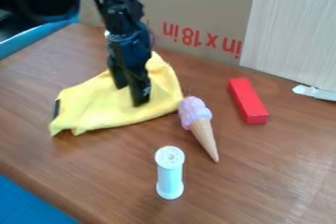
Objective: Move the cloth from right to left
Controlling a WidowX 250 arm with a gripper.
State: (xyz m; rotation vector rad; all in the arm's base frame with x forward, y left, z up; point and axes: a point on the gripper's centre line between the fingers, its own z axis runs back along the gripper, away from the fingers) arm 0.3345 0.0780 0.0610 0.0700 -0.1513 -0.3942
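Worktop (275, 169): brown, wood-grained; it carries all items below. Cardboard (197, 2): upright along the rear edge. Panel (292, 26): pale, ribbed, in front of the cardboard at upper right.

Arm (118, 14): hangs from the upper left, over the rear part of the cloth.

Cloth (108, 105): yellow, spread in loose folds on the left half of the view, with a peak toward the rear. Handling, by judgement: light, limp, not fragile, unlikely to slip once pinched. Flat areas give little to grip; take hold of a raised fold near the rear peak, or bunch material first. Expect the free end to trail when dragged.

Gripper (130, 95): points down at the cloth; jaws part open, tips apart. Whether any material lies between them cannot be told. If none does, the next step is to close on a fold, then shift left at low height.

Cone (197, 120): lilac top, tan base, lying at the right edge of the cloth; contact cannot be confirmed. Caution: a snagged hem could pull it along.

Block (248, 101): red, well apart from the cloth. Spool (170, 173): pale, nearest the front.
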